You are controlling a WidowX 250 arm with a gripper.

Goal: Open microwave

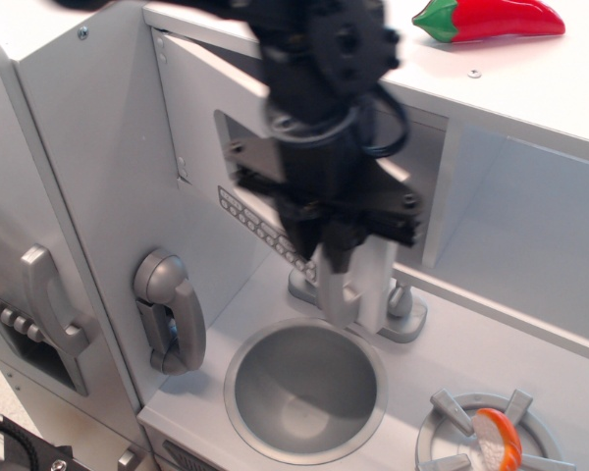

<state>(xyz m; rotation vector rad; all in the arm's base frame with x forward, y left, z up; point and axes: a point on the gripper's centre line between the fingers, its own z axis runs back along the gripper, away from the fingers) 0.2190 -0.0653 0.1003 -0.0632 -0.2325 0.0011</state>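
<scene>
The microwave (201, 108) is the grey-white compartment in the upper middle of the toy kitchen. Its door (245, 186), with the dark window and row of small buttons, now stands swung out toward me on its left hinge. The empty inside of the compartment (515, 206) shows at the right. My black gripper (339, 245) hangs in front of the door's free edge, shut on the vertical silver handle (339, 289), whose lower end sticks out below the fingers. The gripper is blurred from motion and hides much of the window.
A round grey sink (304, 388) lies below the door, with a silver tap (398, 304) behind it. A silver phone handset (172, 309) hangs at the left. A larger grey door with handle (49, 299) is further left. A red chilli (491, 18) lies on top. A burner (481, 437) holds an orange-white item.
</scene>
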